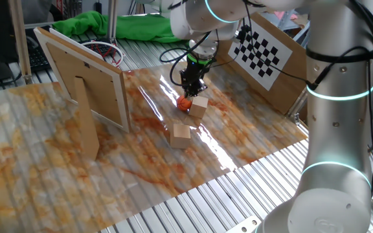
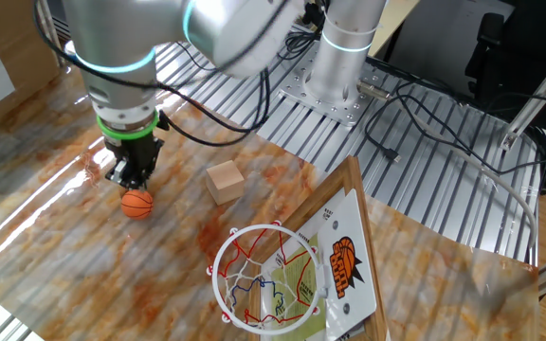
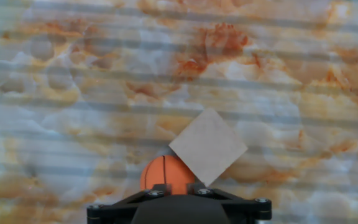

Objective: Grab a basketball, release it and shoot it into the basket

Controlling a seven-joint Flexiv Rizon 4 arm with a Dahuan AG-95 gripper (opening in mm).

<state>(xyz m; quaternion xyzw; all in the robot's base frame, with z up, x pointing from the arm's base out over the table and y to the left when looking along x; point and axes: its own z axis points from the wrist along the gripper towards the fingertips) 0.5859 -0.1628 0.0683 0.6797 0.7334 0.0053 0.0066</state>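
The gripper (image 1: 192, 86) hangs low over the marbled table (image 1: 57, 168); whether its fingers are spread or closed cannot be told. Just below its tip lies the basketball (image 2: 137, 203), a tiny orange ball with thin dark seams, resting on the table against a tan wooden cube (image 1: 199, 106). A second cube (image 1: 180, 135) sits nearby.

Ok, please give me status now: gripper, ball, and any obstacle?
Gripper just above basketball, open or shut unclear. Ball on table, not held. Wooden cube right beside ball. Basket empty.
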